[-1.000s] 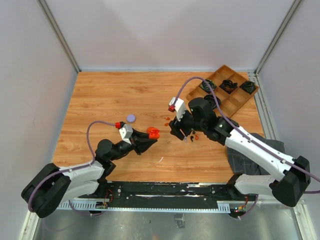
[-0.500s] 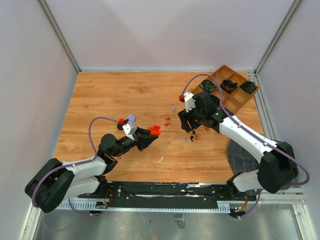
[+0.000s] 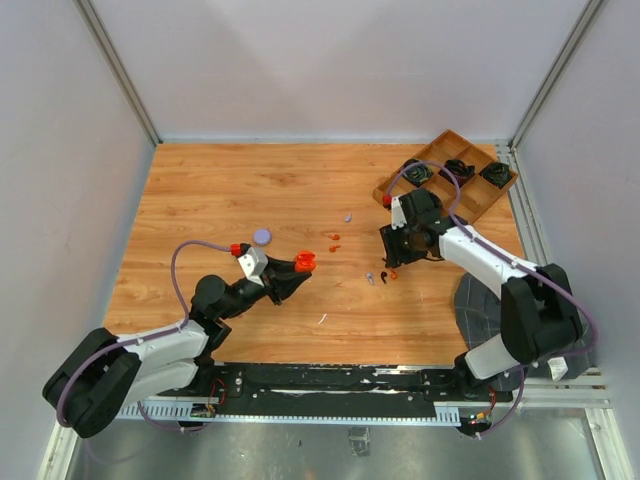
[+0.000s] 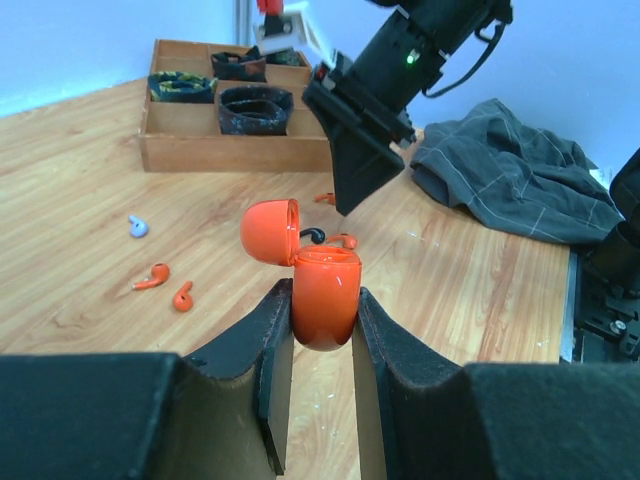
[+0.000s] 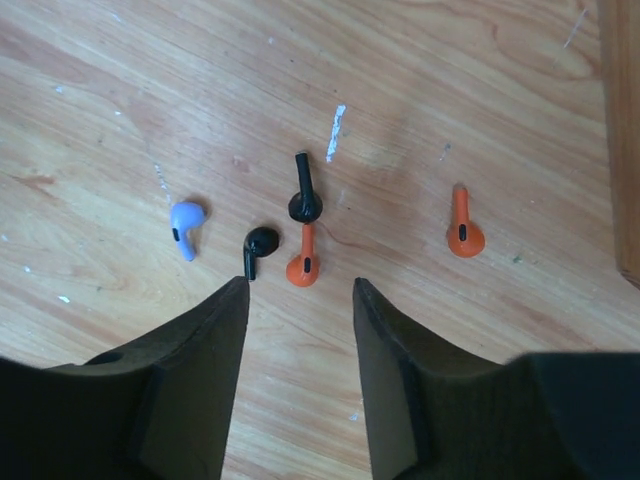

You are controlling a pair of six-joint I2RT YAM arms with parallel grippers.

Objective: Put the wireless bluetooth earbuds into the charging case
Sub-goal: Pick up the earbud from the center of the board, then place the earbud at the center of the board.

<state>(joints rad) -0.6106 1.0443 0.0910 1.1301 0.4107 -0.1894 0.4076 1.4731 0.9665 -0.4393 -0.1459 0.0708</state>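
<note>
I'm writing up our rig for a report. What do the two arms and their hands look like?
The left arm and right arm have white links with black joints. A lilac cable loops to each wrist, ending in a red plug beside a small white camera block. The left hand and right hand each have two flat black fingers.

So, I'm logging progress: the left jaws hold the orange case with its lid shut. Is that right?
Not quite. The lid is open, flipped back, as the left wrist view shows. The left jaws do hold the orange case.
</note>
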